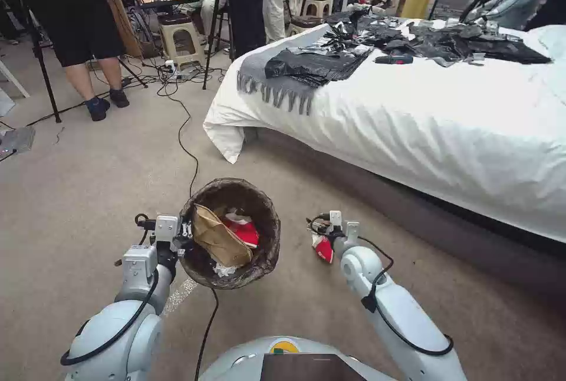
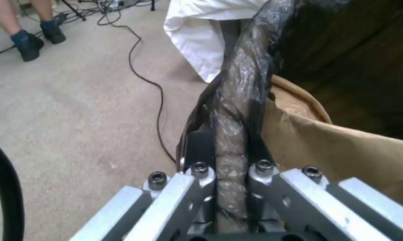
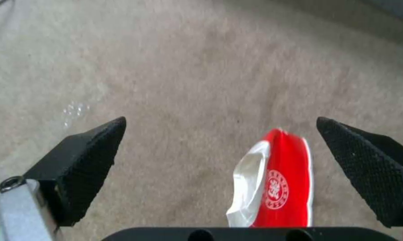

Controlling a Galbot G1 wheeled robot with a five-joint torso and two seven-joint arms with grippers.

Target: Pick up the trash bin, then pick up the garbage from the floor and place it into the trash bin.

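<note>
Right gripper (image 3: 219, 160) low over the carpet, jaws spread wide, flattened red-white paper cup (image 3: 275, 187) between the pads but nearer the right-hand one — looks off-centre. I'd shift sideways to centre it, drop till the tips brush the carpet, then close. Left gripper (image 2: 230, 177) clamped on the bagged rim of the trash bin (image 1: 231, 233), held left of the cup — brown paper bag (image 1: 218, 238) already inside.

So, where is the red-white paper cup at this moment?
In the head view the red-white paper cup lies on the carpet, right of the trash bin. It sits between the open fingers of the right gripper, not yet grasped.
</note>
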